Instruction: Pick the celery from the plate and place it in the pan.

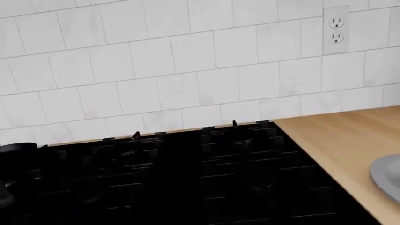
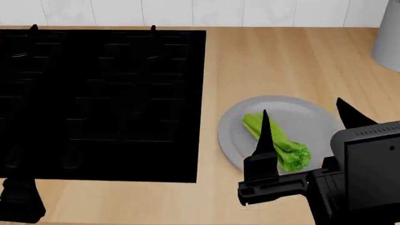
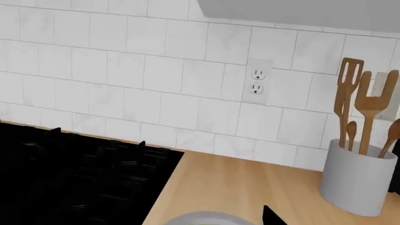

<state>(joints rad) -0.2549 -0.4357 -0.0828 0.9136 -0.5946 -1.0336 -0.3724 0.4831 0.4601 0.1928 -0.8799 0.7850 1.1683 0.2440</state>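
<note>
White tiled wall behind a wooden desk (image 2: pixel 281 61) with a black cooktop (image 2: pixel 100 103) set into it.

My right pincer (image 2: pixel 302 108) hangs over the plate (image 2: pixel 312 117), its two black fingers spread wide apart with nothing between them; one finger (image 2: pixel 263 136) crosses in front of the celery (image 2: pixel 278 140) in the head view, the other points past the plate's far rim. The celery lies on the plate, leafy end toward the desk's front edge, stalks angled toward the cooktop. The plate sits on the bare wood just beside the cooktop's right edge. I cannot pick out the pan against the black cooktop. My left pincer's state I cannot tell; only a dark shape (image 2: pixel 22 199) shows near the front left corner. A grey crock (image 3: pixel 357 178) of wooden utensils (image 3: pixel 366 110) stands near the back right corner, to the right of a wall outlet (image 3: pixel 257 81).
</note>
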